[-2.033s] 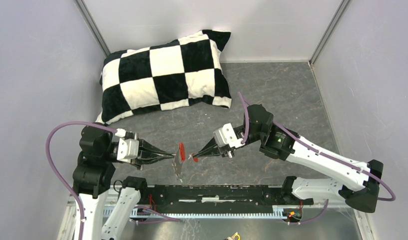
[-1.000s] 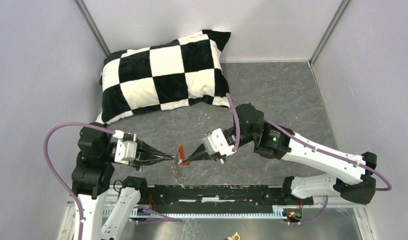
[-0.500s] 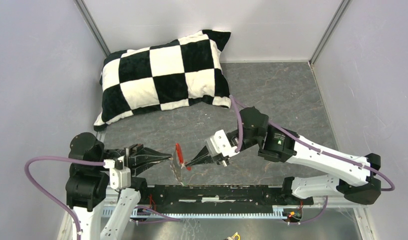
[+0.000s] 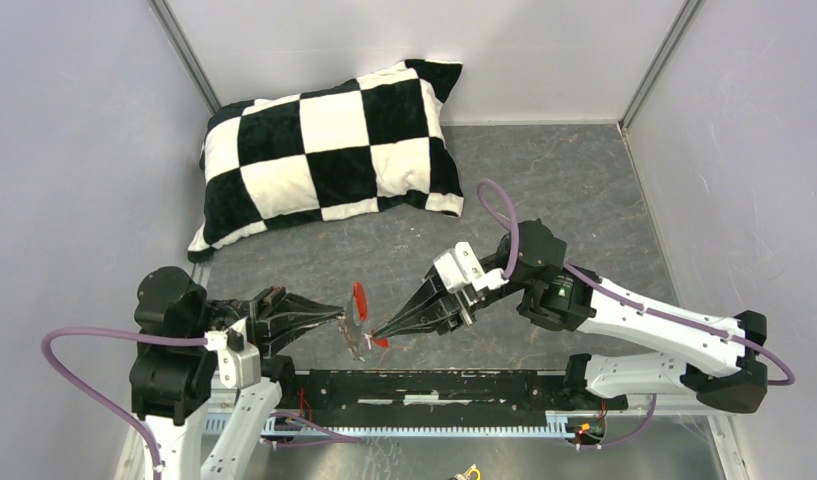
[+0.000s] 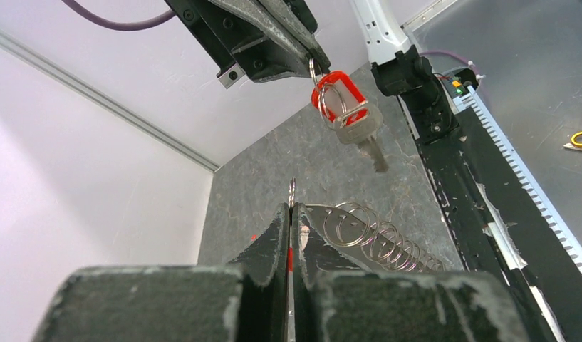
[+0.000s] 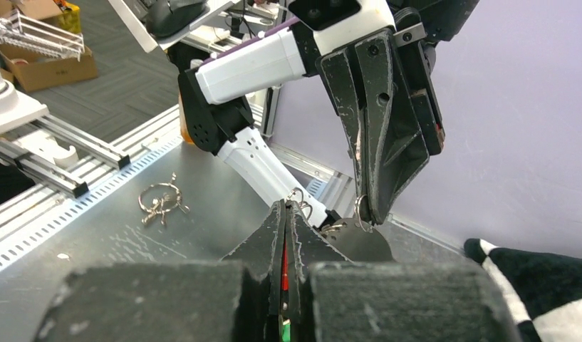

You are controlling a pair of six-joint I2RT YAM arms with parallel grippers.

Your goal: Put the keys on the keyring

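My left gripper (image 4: 341, 319) is shut on the keyring; its curved red fob (image 4: 359, 298) stands up beside the tips, and a silvery plate strung with several rings (image 4: 355, 340) hangs below. In the left wrist view my gripper (image 5: 291, 212) pinches the thin ring (image 5: 292, 191) edge-on, with the plate (image 5: 373, 239) beside it. My right gripper (image 4: 373, 336) is shut on the keys; the red-headed key (image 4: 381, 342) dangles from its tips (image 5: 313, 63), also visible in the left wrist view (image 5: 341, 100). In the right wrist view, red and green (image 6: 282, 329) show between the shut jaws (image 6: 286, 206). The two grippers' tips nearly touch.
A black-and-white checkered pillow (image 4: 329, 150) lies at the back left. A black rail (image 4: 434, 385) runs along the near edge under the grippers. A loose bunch of rings (image 6: 159, 201) lies on the metal shelf below it. Grey walls close in both sides.
My left arm rose a little and turned, keeping the keyring at the same spot. My right gripper moved left to the keyring with the red key, then its wrist tilted back; its tip stays by the ring.
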